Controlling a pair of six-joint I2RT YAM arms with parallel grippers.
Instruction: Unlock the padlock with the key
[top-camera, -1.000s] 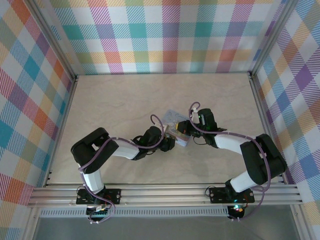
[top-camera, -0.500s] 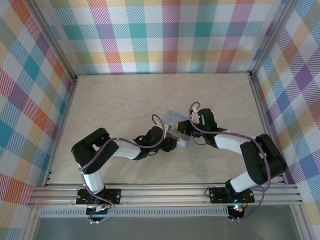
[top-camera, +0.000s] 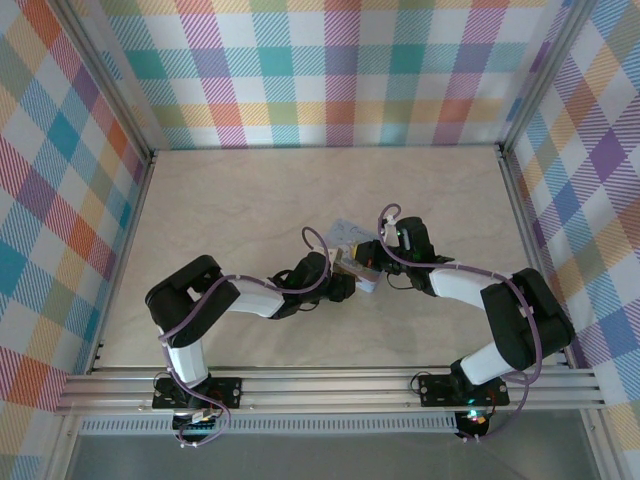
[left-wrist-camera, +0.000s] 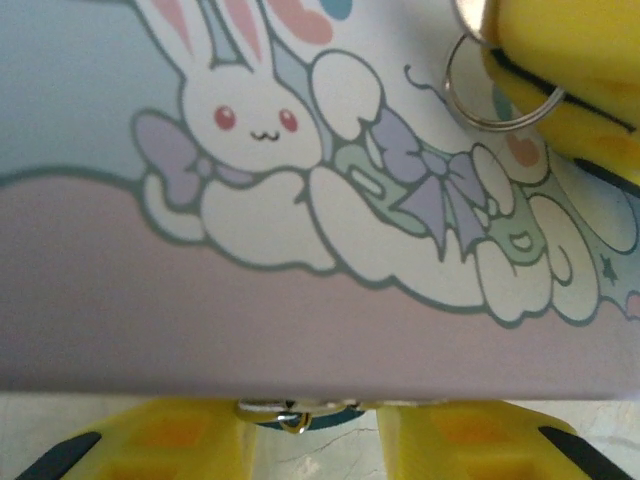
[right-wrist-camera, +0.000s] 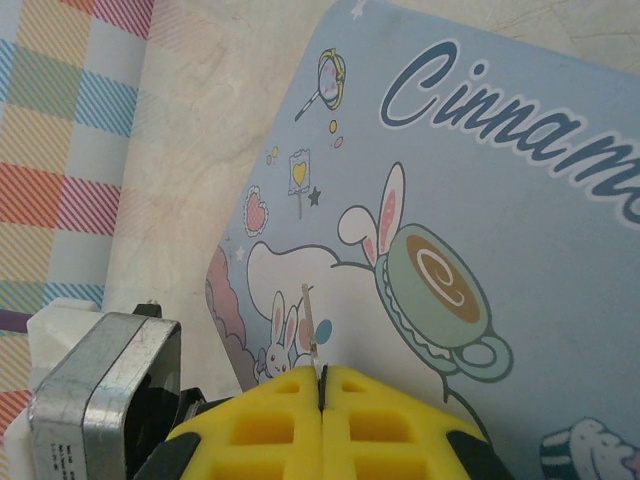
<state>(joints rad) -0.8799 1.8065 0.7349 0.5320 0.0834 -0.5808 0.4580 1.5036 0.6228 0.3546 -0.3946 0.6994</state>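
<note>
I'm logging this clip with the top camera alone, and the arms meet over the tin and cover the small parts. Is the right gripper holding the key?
Observer: Yes. The right wrist camera shows the right gripper shut on the key, with its thin blade poking out over the tin.
Operator: Where is the padlock?
Observer: In the left wrist camera a teal bit of the padlock peeks out at the tin's edge nearest that camera, between the fingers of the left gripper.
Operator: Anything attached to the key?
Observer: A wire ring hangs by the right gripper's yellow fingers, above the tin's lid.
</note>
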